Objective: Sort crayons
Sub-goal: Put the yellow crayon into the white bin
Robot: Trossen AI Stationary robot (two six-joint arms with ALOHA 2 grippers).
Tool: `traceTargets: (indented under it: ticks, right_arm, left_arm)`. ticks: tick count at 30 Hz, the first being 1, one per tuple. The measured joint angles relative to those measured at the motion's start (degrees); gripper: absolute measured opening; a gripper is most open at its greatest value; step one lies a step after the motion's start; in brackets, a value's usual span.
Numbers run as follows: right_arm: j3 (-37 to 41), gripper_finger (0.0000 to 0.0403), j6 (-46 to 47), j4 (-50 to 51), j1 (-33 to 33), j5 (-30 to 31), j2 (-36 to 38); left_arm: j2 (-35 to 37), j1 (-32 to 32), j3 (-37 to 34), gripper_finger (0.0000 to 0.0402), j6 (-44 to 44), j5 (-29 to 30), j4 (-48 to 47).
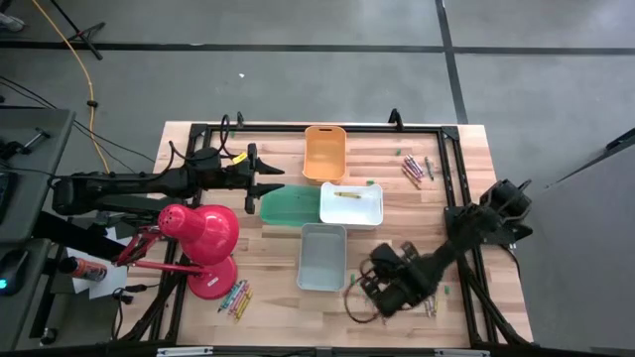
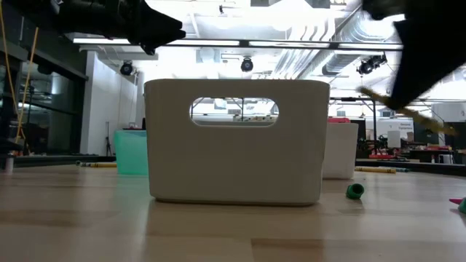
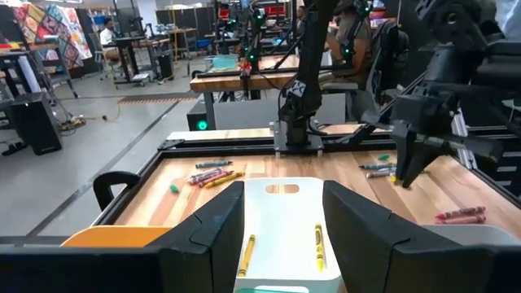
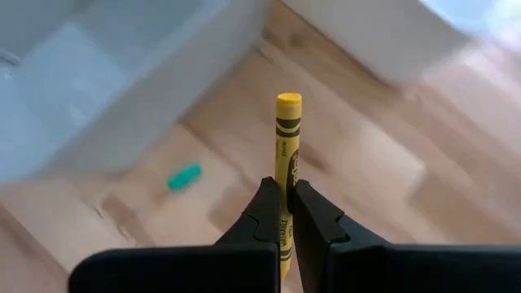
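The right gripper (image 4: pixel 287 213) is pinching a yellow crayon (image 4: pixel 287 138) between its closed fingers, the stick pointing out past the fingertips — I am seeing it held above bare wood, near the front right of the table (image 1: pixel 466 213) and just beside the grey bin (image 1: pixel 322 256). A small green speck (image 4: pixel 185 177) is lying on the boards below it. My left gripper (image 3: pixel 281 236) is hovering with its fingers part open, pointing towards the white bin (image 1: pixel 351 203), where two yellow crayons (image 3: pixel 318 246) are lying — the green bin (image 1: pixel 290 204) is touching that bin's left side and the orange bin (image 1: pixel 324 153) is sitting behind it. Loose crayons are lying in a cluster (image 1: pixel 412 171) at the back right, and another bunch (image 1: pixel 236 297) is sitting at the front left by the red desk lamp (image 1: pixel 201 236).
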State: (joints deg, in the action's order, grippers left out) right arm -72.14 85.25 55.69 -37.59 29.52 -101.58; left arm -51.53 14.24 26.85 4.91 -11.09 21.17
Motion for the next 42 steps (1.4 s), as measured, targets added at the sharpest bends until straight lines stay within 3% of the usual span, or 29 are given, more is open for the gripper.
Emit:
traceTargets:
  ticks: [8, 13, 21, 25, 29, 33, 38, 42]
  right_arm:
    - [-0.04, 0.0000, -27.43, -11.39, 11.57, -0.68, 0.20]
    - [-0.04, 0.0000, -37.62, -11.99, 15.88, 1.49, 3.53]
    - [0.57, 0.0000, -41.02, -7.56, 14.04, 12.70, 14.91]
    - [10.38, 0.0000, -37.57, -13.29, 11.59, 15.52, 21.94]
    - [27.11, 0.0000, -36.35, -28.09, 10.70, 16.09, 29.98]
    - [41.95, 0.0000, -47.57, -54.13, 15.66, 16.56, 37.90]
    - [55.65, 0.0000, -70.79, -94.61, 27.12, -2.54, 40.58]
    - [59.95, 0.0000, -77.87, -109.08, 34.73, -16.34, 38.07]
  left_arm:
    - [0.00, 0.00, 0.00, 0.0154, -0.18, -0.02, -0.58]
    - [0.00, -0.02, 0.00, 0.0154, 0.72, -0.02, -2.34]
    - [0.00, -0.02, 0.00, 0.0154, -1.63, -0.11, -4.45]
    - [0.00, -0.07, 0.00, 0.0154, -1.89, -0.27, -4.76]
    - [0.00, -0.06, 0.00, 0.0154, -1.80, -0.30, -3.72]
    - [0.02, -0.04, 0.02, 0.0154, -0.36, -0.33, -1.09]
    - [-0.18, -0.04, 0.02, 0.0154, 2.77, -0.33, -0.61]
    - [-1.60, 0.00, 0.02, 0.0154, 3.27, -0.26, 0.53]
